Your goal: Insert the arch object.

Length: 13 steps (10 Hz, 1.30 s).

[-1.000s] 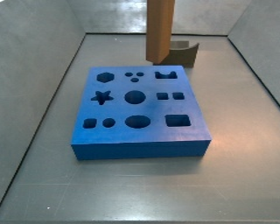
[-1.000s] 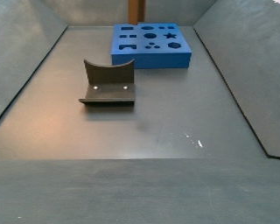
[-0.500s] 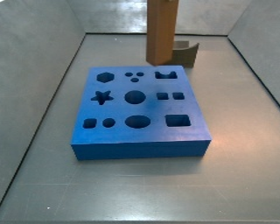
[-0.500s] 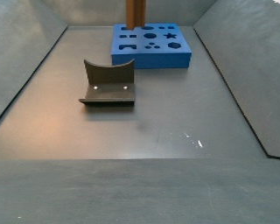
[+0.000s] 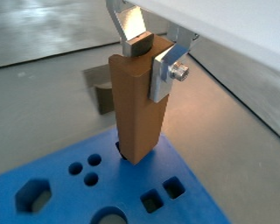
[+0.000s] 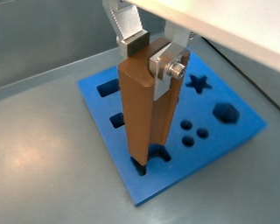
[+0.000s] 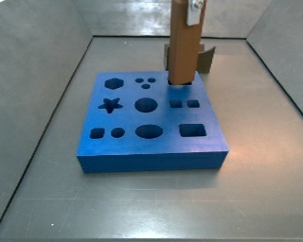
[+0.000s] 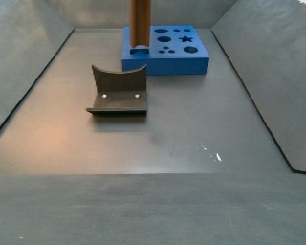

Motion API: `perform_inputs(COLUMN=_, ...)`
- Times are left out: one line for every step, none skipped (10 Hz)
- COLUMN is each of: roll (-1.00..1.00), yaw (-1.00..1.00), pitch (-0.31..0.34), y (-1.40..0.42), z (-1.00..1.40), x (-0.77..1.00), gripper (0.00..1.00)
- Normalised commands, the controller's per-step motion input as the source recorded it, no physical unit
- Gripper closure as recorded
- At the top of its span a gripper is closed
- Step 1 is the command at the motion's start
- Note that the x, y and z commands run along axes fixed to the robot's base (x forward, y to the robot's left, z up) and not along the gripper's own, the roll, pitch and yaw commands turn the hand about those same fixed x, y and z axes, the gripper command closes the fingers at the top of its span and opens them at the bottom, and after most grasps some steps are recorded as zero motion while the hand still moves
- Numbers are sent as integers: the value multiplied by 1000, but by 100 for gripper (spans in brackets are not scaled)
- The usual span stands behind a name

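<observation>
My claw [image 5: 150, 54] pinches the arch object [image 5: 137, 109] near its top end, one silver finger [image 6: 168, 68] flat on each side. The bar hangs upright, its lower, notched end at the blue board [image 7: 151, 124], at or just inside the arch-shaped hole [image 7: 182, 83] near the board's edge. How deep it sits I cannot tell.

I judge the bar stiff and light, like smooth wood; its flat sides suit my pads, but held this high, any side push at the bottom could tilt it in my grip. A hold lower down would steady it, though the board leaves little room for that.

In a side view the bar [image 8: 139, 25] stands at the board's [image 8: 168, 57] near corner, toward 9 o'clock. The hole looks snug, so its edges could catch the bar's corners. The dark fixture [image 8: 118, 91] sits well apart at 6 o'clock on the table [image 8: 182, 134], and the room straight above is open.
</observation>
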Motion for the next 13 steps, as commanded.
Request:
perform_inputs(roll=0, yaw=-917, pitch=19, y=109, z=-200, x=120, gripper=100)
perform_inputs(roll=0, yaw=-643, pitch=83, y=171, z=-117, x=77, gripper=100)
perform_inputs(roll=23, yaw=-111, pitch=20, y=23, z=-69, x=-20, gripper=100)
perform_inputs(roll=0, yaw=-454, pitch=93, y=146, z=-117, x=-6, gripper=100)
perform_inputs(roll=0, yaw=-549, pitch=86, y=71, z=-149, x=-3, gripper=100)
perform_inputs(roll=-57, yaw=-529, pitch=10, y=0, z=-269, x=-29, gripper=100)
perform_inputs(roll=-31, yaw=-563, pitch=24, y=0, z=-263, x=-26, gripper=100)
perform_inputs(roll=-80, yaw=-180, pitch=4, y=-43, z=-397, x=0, gripper=100)
perform_inputs(roll=-39, yaw=-123, pitch=0, y=-34, z=-457, x=17, gripper=100)
perform_inputs(roll=-29, yaw=-71, pitch=0, y=-23, z=-411, x=71, gripper=100)
perform_inputs(roll=-24, yaw=-71, pitch=0, y=0, z=-331, x=77, gripper=100)
perform_inputs(roll=0, yaw=0, pitch=24, y=-17, z=-186, x=63, gripper=100)
perform_inputs(roll=50, yaw=0, pitch=66, y=-26, z=-197, x=143, gripper=100)
